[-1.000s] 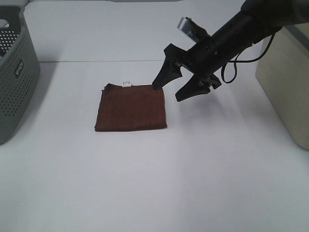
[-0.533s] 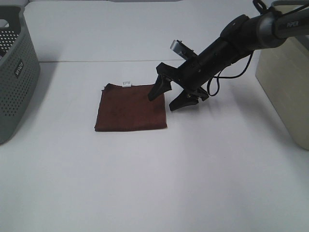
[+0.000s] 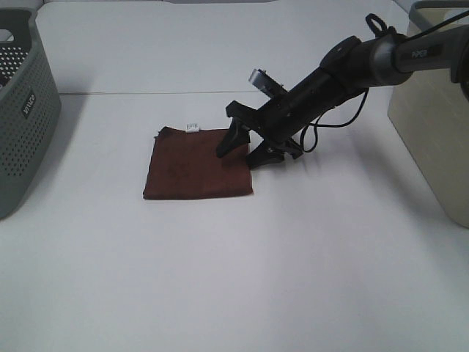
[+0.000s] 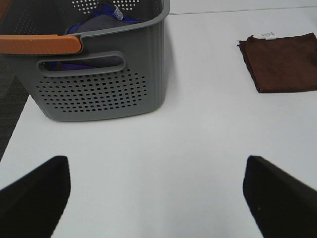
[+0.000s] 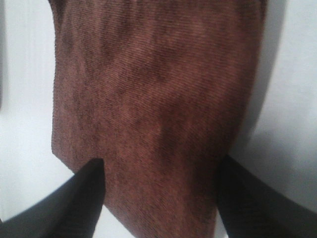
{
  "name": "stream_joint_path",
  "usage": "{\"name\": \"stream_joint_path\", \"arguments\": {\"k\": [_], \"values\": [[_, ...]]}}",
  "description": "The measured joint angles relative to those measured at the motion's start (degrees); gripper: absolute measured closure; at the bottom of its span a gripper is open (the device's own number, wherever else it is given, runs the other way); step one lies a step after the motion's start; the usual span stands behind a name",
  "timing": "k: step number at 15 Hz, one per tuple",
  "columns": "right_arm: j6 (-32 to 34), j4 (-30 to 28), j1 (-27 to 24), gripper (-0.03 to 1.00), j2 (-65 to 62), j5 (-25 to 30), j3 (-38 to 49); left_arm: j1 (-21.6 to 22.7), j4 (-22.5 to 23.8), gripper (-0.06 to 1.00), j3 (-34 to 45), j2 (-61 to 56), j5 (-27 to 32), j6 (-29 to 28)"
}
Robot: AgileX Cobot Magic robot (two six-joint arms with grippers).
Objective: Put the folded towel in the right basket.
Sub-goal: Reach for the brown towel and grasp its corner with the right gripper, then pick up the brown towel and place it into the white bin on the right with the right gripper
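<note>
My right gripper [image 3: 236,158] had its jaws wide apart, nothing pinched yet. The tips sat low at the towel's [image 3: 198,165] edge on the side facing the right basket [image 3: 432,125], one over the cloth, one just off it. I judged that straddle was set for an edge pinch, since a flat cloth offers no other purchase.

The towel lay flat on the table [image 3: 220,279], between the two baskets and well apart from the beige one. It was a square fold, reddish-brown, soft, finely ribbed, with a white tag [image 3: 193,127] at the far edge. The right basket had smooth solid walls and a dark rim.

My left gripper [image 4: 156,198] hung parted and empty beside the grey basket [image 4: 99,89], perforated plastic, out of my way.
</note>
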Motion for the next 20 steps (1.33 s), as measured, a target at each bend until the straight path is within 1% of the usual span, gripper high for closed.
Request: {"name": "stream_joint_path", "arguments": {"k": [1, 2, 3, 4, 5, 6, 8, 10, 12, 14, 18, 20], "values": [[0.0, 0.6, 1.5, 0.36, 0.6, -0.6, -0.4, 0.0, 0.0, 0.06, 0.0, 0.0, 0.0, 0.0], [0.2, 0.6, 2.8, 0.43, 0.7, -1.4, -0.5, 0.0, 0.0, 0.06, 0.0, 0.0, 0.0, 0.0], [0.7, 0.2, 3.6, 0.55, 1.1, -1.7, -0.5, 0.0, 0.0, 0.06, 0.0, 0.0, 0.0, 0.0], [1.5, -0.7, 3.9, 0.74, 1.4, -1.7, -0.5, 0.0, 0.0, 0.06, 0.0, 0.0, 0.0, 0.0], [1.7, -1.3, 3.9, 0.89, 1.6, -1.7, -0.5, 0.0, 0.0, 0.06, 0.0, 0.0, 0.0, 0.0], [2.0, -1.6, 3.9, 0.94, 1.6, -1.7, -0.5, 0.0, 0.0, 0.06, 0.0, 0.0, 0.0, 0.0], [2.9, -2.1, 3.9, 0.94, 1.1, -1.7, -0.5, 0.0, 0.0, 0.06, 0.0, 0.0, 0.0, 0.0], [3.0, -3.9, 3.7, 0.94, -1.2, -1.0, -0.3, 0.0, 0.0, 0.06, 0.0, 0.0, 0.0, 0.0], [3.0, -4.8, 3.0, 0.94, -5.9, 1.3, -0.3, 0.0, 0.0, 0.06, 0.0, 0.0, 0.0, 0.0], [3.1, -5.8, 1.4, 0.94, -10.8, 5.1, -0.3, 0.0, 0.0, 0.06, 0.0, 0.0, 0.0, 0.0], [4.9, -8.4, -4.8, 0.94, -20.1, 12.8, -0.3, 0.0, 0.0, 0.06, 0.0, 0.0, 0.0, 0.0], [6.6, -11.9, -9.1, 0.94, -25.4, 14.4, -0.3, 0.0, 0.0, 0.06, 0.0, 0.0, 0.0, 0.0]]}}
